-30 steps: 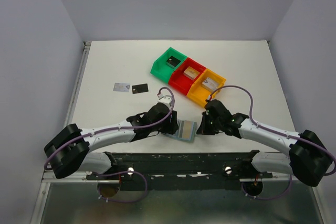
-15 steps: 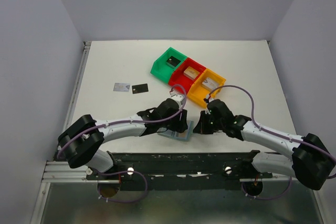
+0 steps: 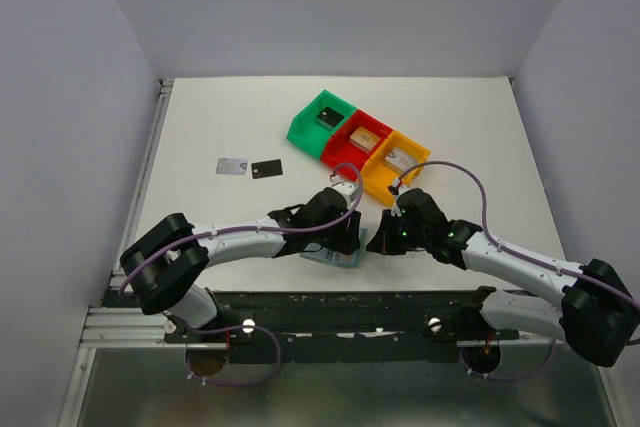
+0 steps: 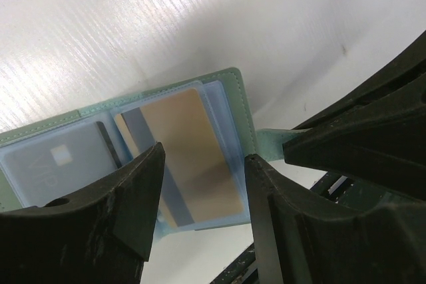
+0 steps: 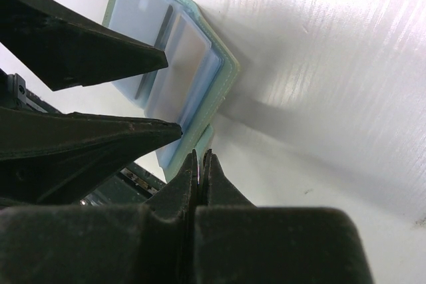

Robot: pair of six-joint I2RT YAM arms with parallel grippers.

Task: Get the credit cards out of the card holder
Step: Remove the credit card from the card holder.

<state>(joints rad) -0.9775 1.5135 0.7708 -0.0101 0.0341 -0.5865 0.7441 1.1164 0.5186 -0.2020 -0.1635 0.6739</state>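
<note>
The card holder (image 4: 229, 98) lies open near the table's front edge, its clear pockets facing up. A tan-gold credit card (image 4: 190, 151) sits in the right pocket, and a grey card (image 4: 60, 157) shows in the left one. My left gripper (image 4: 203, 164) is open, with one finger on each side of the tan-gold card. My right gripper (image 5: 202, 155) is shut on the thin flap of the card holder (image 5: 200, 58). In the top view both grippers, left (image 3: 348, 237) and right (image 3: 383, 239), meet at the holder (image 3: 325, 255). A silver card (image 3: 232, 166) and a black card (image 3: 267, 168) lie on the table to the left.
Green (image 3: 322, 117), red (image 3: 357, 142) and orange (image 3: 393, 165) bins stand in a diagonal row behind the grippers, each with a small item inside. The table's dark front rail (image 3: 350, 307) runs just below the holder.
My left gripper has moved right, from over the holder's left part to over its right part, with the left pocket still partly in view. The right gripper has stayed shut at the holder's right edge.
</note>
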